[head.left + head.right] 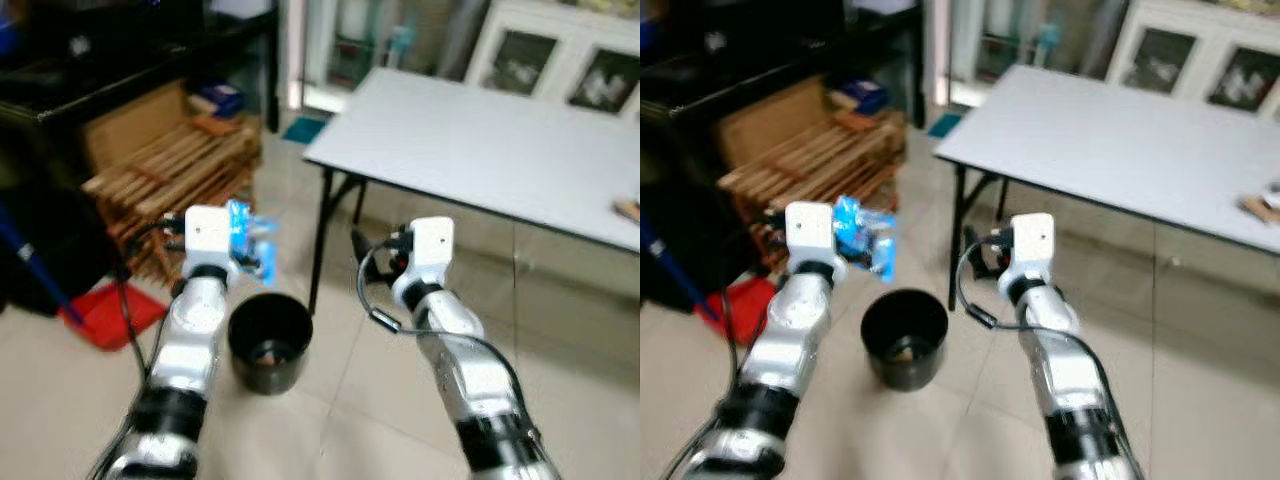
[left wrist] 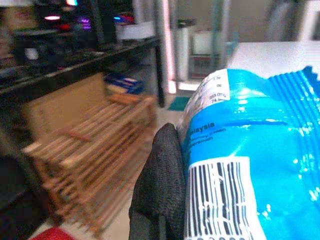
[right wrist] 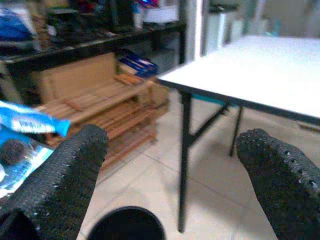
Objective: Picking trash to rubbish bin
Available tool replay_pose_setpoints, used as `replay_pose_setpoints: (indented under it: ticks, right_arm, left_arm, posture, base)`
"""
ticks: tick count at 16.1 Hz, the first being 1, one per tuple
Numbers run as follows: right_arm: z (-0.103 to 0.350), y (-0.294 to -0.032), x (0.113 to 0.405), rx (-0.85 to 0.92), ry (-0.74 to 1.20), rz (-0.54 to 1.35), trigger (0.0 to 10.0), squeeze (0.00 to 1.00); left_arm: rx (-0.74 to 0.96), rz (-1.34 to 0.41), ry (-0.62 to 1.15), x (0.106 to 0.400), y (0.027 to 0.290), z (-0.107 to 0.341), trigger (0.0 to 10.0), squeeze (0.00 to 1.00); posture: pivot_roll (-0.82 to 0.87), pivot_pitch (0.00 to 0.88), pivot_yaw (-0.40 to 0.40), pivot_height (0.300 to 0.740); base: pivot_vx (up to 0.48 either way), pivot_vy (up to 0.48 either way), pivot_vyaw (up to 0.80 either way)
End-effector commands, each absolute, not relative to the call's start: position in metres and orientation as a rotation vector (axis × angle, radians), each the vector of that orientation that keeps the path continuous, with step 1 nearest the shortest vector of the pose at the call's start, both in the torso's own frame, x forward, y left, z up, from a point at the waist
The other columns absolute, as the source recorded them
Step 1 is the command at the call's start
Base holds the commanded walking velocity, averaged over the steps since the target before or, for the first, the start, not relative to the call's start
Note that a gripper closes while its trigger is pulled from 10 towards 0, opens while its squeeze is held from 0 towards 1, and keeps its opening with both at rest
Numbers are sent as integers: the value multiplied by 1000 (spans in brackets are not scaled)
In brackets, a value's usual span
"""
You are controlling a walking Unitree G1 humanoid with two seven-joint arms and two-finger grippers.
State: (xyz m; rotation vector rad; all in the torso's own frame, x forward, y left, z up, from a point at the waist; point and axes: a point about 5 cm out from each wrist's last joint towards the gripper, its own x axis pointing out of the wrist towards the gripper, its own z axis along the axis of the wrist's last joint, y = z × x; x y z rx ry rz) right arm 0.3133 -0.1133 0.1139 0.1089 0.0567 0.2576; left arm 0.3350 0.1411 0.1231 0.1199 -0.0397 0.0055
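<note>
My left gripper [image 1: 245,245] is shut on a blue snack wrapper [image 1: 248,240], held up in the air just behind and above the black round bin [image 1: 270,340] on the floor. The wrapper [image 2: 250,165] with its barcode presses against one black finger [image 2: 160,185] in the left wrist view. The bin holds a small bit of trash at its bottom. My right gripper [image 1: 375,245] is raised to the right of the bin, open with nothing between its fingers [image 3: 65,180]. The bin's rim [image 3: 125,222] sits low between them in the right wrist view.
A white folding table [image 1: 480,140] stands ahead on the right, its black leg [image 1: 318,250] close behind the bin. A wooden slatted rack [image 1: 175,170] and cardboard are on the left, with a red dustpan [image 1: 110,310] on the floor. White cabinets line the back.
</note>
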Motion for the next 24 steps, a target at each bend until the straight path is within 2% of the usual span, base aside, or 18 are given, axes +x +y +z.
replay_pose_setpoints:
  ticks: [1, 16, 19, 24]
  right_arm:
    - [118, -110, 315, 122, 49, 267, 10000, 0]
    - [114, -108, 313, 120, 57, 302, 10000, 0]
    - [78, -118, 299, 49, 173, 308, 10000, 0]
    - [36, -134, 284, 58, 329, 277, 10000, 0]
  left_arm:
    - [132, 18, -41, 335, 148, 125, 10000, 0]
    - [144, 3, -55, 336, 145, 127, 10000, 0]
    - [185, -61, -18, 327, 143, 104, 10000, 0]
    - [252, -127, 155, 313, 156, 59, 10000, 0]
  posture:
    - [-23, 66, -45, 740]
    - [-18, 63, -45, 740]
    - [-21, 66, -44, 740]
    - [-23, 64, -43, 740]
  base:
    - [480, 0, 0]
    - [462, 0, 0]
    - [0, 0, 0]
    - [0, 0, 0]
